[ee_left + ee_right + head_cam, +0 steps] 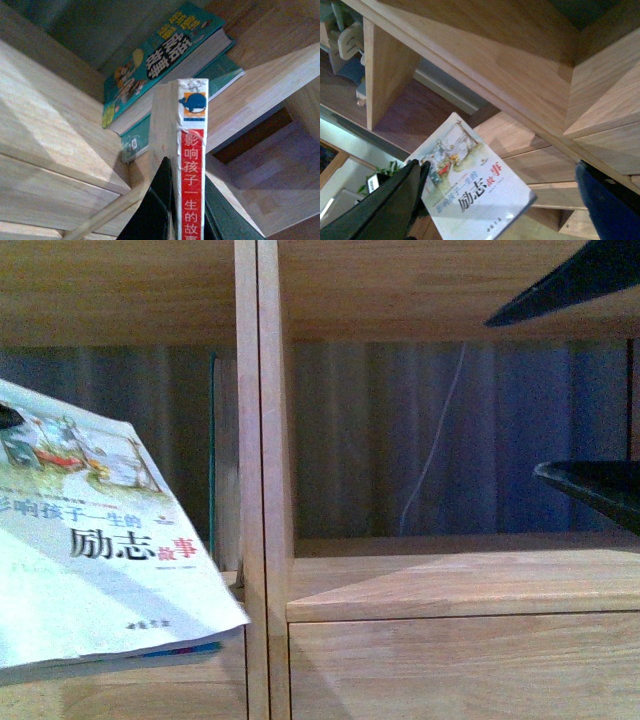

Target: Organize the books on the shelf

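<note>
So the left hand (186, 172) is clamped on the white-covered paperback with a colourful cover picture and a red strip on its spine (100, 560). In the left wrist view, its black fingers (155, 210) sit on either side of the spine. The paperback hangs tilted in front of the left column of the light natural-wood shelf (262, 440), with its lower corner just beside the upright divider. From the wrist cam the top end of the spine lines up with the divider's front edge, but I honestly can't tell if it's touching.

Inside that left compartment, a thin teal-edged book (214, 460) stands upright right against the divider. The left wrist view shows it next to a thicker teal-covered book with a cartoon front (160, 55), and the two are standing upright together.

The right hand (515, 395) is over by the right compartment with its two black fingers spread wide and nothing between them. A plain wooden drawer front (460, 670) sits under that compartment, and a thin pale cord (435, 450) hangs behind the shelf against a greyish backdrop.
</note>
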